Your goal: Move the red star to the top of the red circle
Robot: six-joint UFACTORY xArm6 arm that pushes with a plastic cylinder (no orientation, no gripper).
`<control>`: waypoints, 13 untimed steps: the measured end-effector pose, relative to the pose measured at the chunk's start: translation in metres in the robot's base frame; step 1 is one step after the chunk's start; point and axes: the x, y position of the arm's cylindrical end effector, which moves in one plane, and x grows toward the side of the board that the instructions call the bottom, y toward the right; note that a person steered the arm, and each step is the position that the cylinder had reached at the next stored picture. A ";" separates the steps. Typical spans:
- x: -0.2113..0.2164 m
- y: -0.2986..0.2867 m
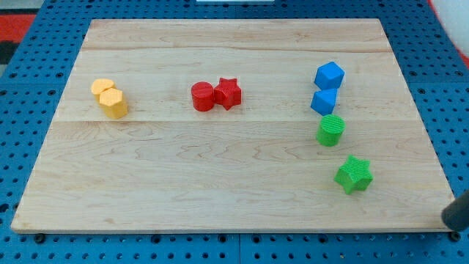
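low at the view's right edge, only a dark rod point(456, 214) shows, my tip unseen, no hand to judge; red star point(229, 93) touches red circle point(203, 96), so a careless push risks dragging both.

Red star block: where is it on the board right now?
The red star block sits in the board's upper middle, touching the view's right side of the red circular block, well left of the blue blocks.

A pale wooden tabletop point(220, 176) made of lengthwise planks fills most of the view, its grain running left to right. It lies on a blue pegboard surface point(33, 95) dotted with regular holes, visible along all four edges. A red patch point(13, 28) shows at the view's top left corner. Light is even and soft.
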 end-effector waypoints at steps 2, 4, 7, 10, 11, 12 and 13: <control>-0.025 -0.116; -0.031 -0.140; -0.075 -0.144; -0.169 -0.215; -0.205 -0.256; -0.227 -0.303; -0.246 -0.315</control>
